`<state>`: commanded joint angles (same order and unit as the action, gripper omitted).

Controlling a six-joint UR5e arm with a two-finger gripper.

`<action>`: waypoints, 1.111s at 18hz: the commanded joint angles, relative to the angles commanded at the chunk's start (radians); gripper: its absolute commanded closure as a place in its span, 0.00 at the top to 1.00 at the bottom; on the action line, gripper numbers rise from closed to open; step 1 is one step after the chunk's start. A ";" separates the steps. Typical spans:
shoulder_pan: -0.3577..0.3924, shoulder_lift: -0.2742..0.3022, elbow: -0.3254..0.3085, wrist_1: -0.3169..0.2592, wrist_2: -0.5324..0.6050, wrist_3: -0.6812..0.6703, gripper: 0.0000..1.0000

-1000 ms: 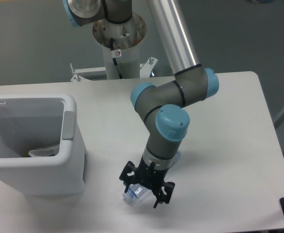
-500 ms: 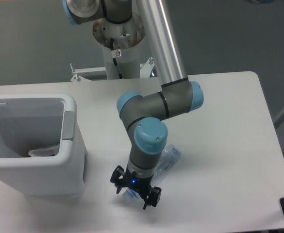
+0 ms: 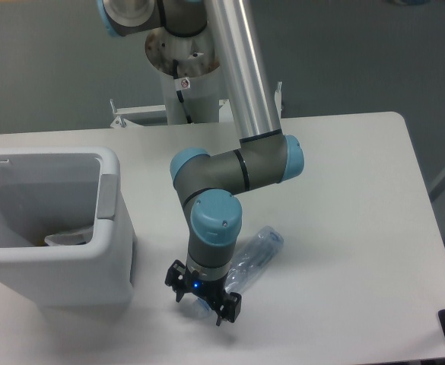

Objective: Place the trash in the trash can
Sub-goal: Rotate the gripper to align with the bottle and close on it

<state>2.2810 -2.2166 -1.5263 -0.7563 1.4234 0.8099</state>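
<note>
Pincer [image 3: 204,295], our black two-finger tool at the end of the grey and blue arm, sits low over the near part of the desk, right at the cap end of the clear plastic bottle [image 3: 254,253], which lies on its side and runs up and to the right from beneath the wrist. From this view we cannot tell how wide the fingers stand or whether they have closed on the bottle's neck, since the wrist hides the contact; a bit of clear plastic shows between the black fingers. We judge the step in hand to be the grasp of the bottle, the second item of trash. The next move, as we see it, calls for a firm hold near the neck, a lift high enough to pass the thick rim, and a carry to the left over the opening. Just to the left stands the boxy white plastic trash can [image 3: 112,228] with its grey inside, and at its bottom we see a pale crumpled thing [image 3: 66,239] that we take for the wrapper, already in. The white desk [image 3: 359,213] carries the can, the bottle and nothing else that we can make out. Beyond it rises the arm's round pedestal [image 3: 185,76] against a grey floor.
</note>
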 joint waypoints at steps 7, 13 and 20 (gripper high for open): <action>-0.006 -0.021 0.008 0.003 0.031 0.035 0.96; -0.014 -0.023 0.002 0.003 0.034 0.035 0.91; -0.021 -0.028 0.006 0.005 0.037 0.034 0.89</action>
<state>2.2596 -2.2442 -1.5202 -0.7517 1.4603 0.8437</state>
